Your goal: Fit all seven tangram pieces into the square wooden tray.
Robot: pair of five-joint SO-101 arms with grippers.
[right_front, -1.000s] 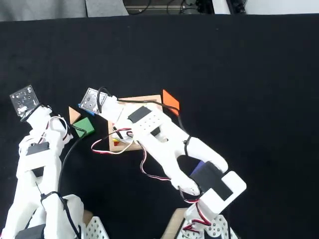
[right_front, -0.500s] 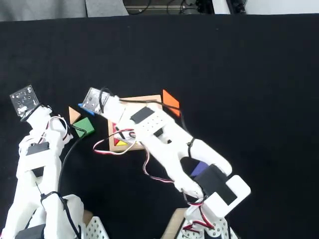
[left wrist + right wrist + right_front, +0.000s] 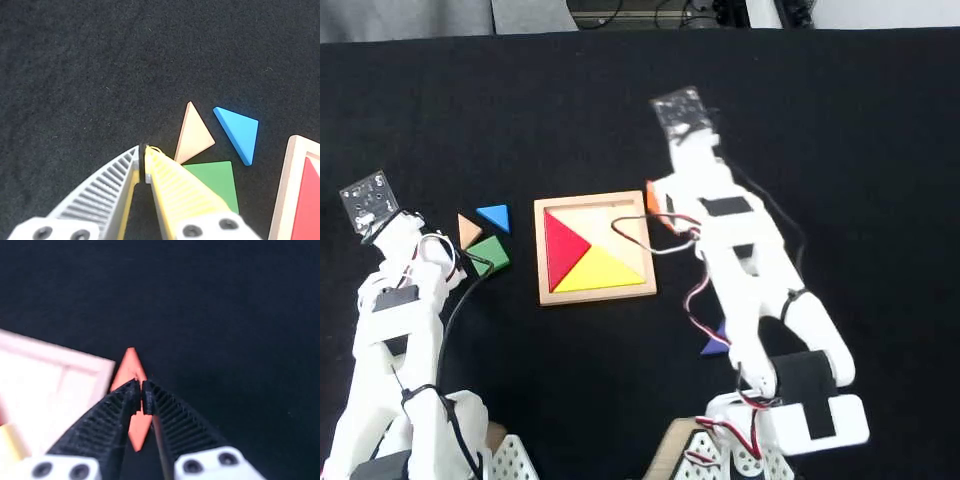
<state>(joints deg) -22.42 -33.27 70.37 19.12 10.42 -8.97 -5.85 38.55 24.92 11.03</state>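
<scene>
Square wooden tray lay left of tabletop centre, holding red triangle, yellow triangle. Right end effector pressed together over orange piece beside tray; left end effector likewise, empty.

Bench: black cloth cover. Wooden tray flat near centre. Left of tray, tight cluster: tan triangle, blue triangle, green square; tan touching green. Orange piece at tray's far right corner, just beside rim. Violet piece apart, toward front, partly hidden.
</scene>
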